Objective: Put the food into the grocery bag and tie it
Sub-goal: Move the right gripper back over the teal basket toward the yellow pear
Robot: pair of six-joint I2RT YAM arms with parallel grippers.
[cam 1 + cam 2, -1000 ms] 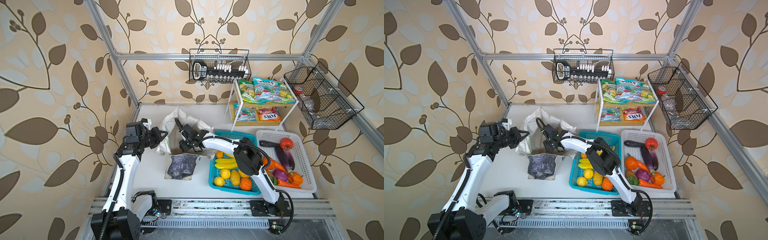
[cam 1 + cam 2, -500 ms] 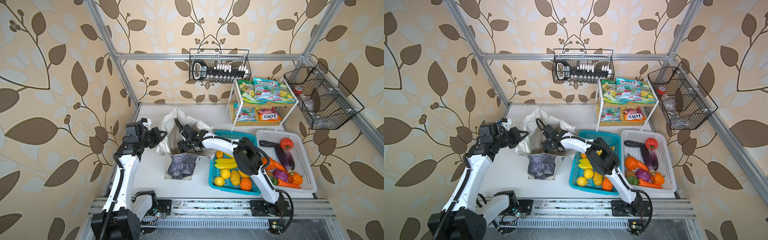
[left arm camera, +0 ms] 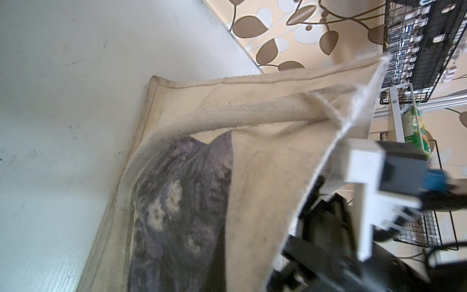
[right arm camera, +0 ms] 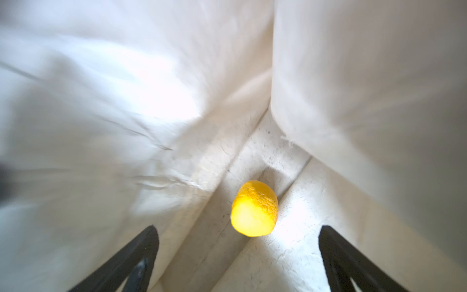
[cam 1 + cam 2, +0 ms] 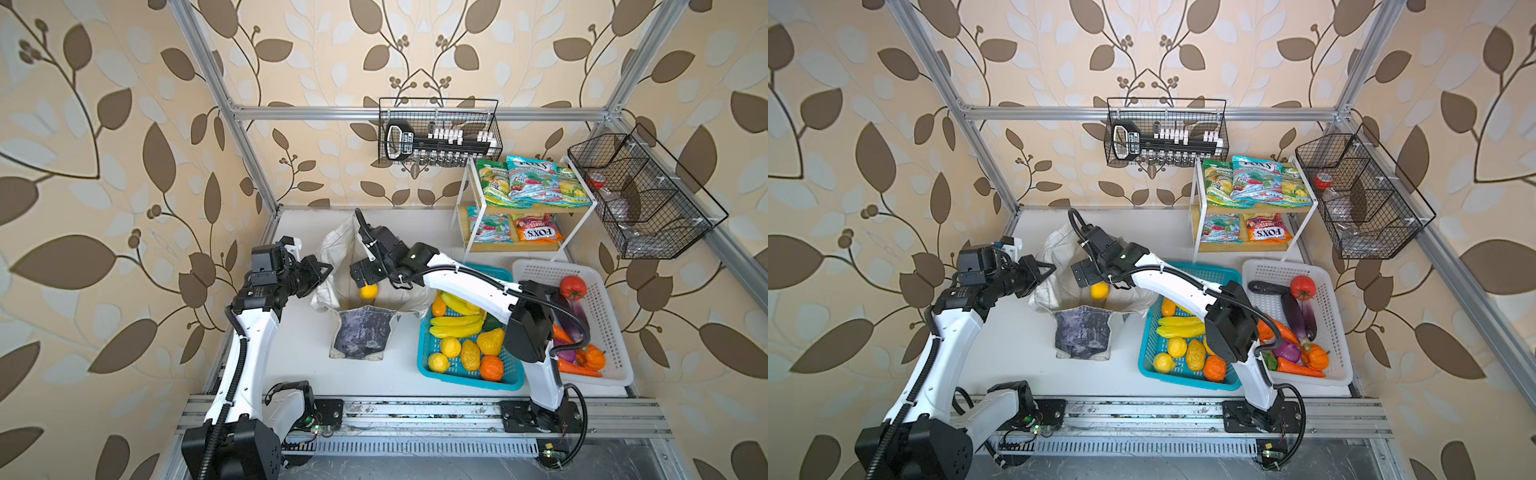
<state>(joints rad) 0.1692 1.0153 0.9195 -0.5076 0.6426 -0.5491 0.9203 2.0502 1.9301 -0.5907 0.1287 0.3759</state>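
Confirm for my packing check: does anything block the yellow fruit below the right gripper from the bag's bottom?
Nothing visible does. The yellow fruit is clear of the open right gripper, deep inside the bag, with only bare fabric around it.

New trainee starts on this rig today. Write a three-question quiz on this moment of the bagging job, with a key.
1. True or false: the right hand is clamped on the yellow fruit.
2. What colour is the basket that holds the bananas? A. red B. blue C. green
3. Fill in: the left hand is shut on the rim of the ____.
Key: 1. False; its jaws stand open and the fruit is free of them, inside the grocery bag. 2. B. 3. grocery bag.
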